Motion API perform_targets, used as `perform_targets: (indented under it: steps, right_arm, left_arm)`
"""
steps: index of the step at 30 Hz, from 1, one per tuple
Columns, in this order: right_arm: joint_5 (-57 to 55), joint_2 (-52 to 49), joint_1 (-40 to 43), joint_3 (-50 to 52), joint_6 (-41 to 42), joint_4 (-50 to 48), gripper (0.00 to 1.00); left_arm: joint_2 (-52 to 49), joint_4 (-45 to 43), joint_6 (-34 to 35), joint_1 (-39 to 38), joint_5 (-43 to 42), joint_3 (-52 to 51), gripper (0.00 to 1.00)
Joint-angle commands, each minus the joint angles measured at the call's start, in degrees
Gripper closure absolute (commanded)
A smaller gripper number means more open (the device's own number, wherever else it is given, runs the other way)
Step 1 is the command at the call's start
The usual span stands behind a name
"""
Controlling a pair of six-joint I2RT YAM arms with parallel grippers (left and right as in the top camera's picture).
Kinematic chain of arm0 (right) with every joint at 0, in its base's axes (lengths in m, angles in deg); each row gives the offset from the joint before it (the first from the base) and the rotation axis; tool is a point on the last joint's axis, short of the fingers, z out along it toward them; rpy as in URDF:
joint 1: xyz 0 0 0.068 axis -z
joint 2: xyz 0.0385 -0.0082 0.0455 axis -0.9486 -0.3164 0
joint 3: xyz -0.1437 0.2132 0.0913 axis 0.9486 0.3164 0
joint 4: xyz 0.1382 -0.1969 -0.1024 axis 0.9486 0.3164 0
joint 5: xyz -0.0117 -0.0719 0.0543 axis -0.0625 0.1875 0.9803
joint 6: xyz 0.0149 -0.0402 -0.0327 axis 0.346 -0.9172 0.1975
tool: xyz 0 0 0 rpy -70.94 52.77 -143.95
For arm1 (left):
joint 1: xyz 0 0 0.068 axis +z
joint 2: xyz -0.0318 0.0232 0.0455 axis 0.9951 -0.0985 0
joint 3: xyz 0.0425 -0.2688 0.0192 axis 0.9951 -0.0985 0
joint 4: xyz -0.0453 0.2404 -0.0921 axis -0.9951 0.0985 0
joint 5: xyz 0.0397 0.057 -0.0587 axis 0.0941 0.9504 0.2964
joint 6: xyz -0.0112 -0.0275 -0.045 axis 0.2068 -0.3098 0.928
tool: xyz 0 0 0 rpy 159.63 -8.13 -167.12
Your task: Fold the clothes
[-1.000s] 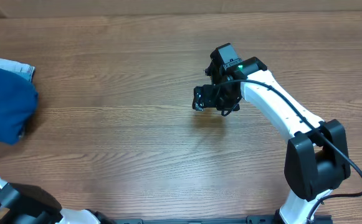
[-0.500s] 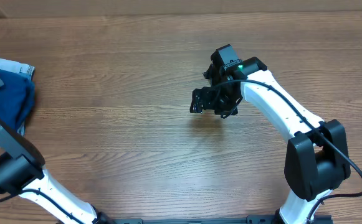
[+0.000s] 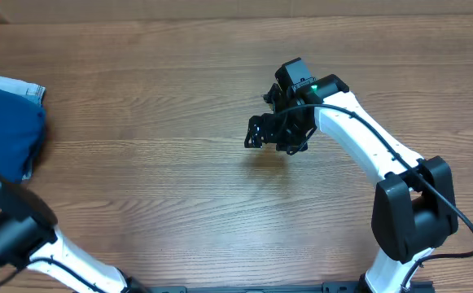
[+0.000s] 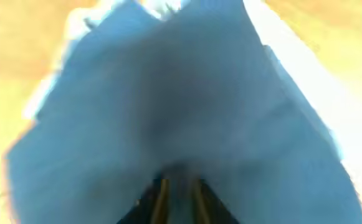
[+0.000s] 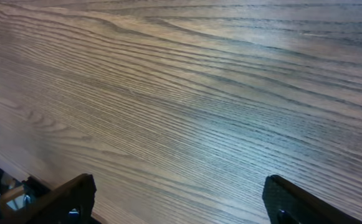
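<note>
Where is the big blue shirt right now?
The blue shirt sits at the far left edge of the table in the overhead view, partly covering a pale denim stack, far from the right gripper in the middle.

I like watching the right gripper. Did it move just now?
Yes. The right gripper slid a little toward the shirt, away from its arm's fixed base.

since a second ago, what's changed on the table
The left arm swung in from the bottom-left corner to the shirt, and the left gripper is now above the fabric; the shirt's right edge pulled in. The right gripper drifted slightly left, open. The pale denim stayed put.
</note>
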Motion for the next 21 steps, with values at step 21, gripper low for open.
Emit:
perform_targets:
  steps: [21]
  right_arm:
    - [1.11, 2.32, -0.33, 0.07, -0.48, 4.02, 0.11]
  left_arm:
    - [-10.58, -0.72, 6.03, 5.35, 6.91, 0.48, 0.90]
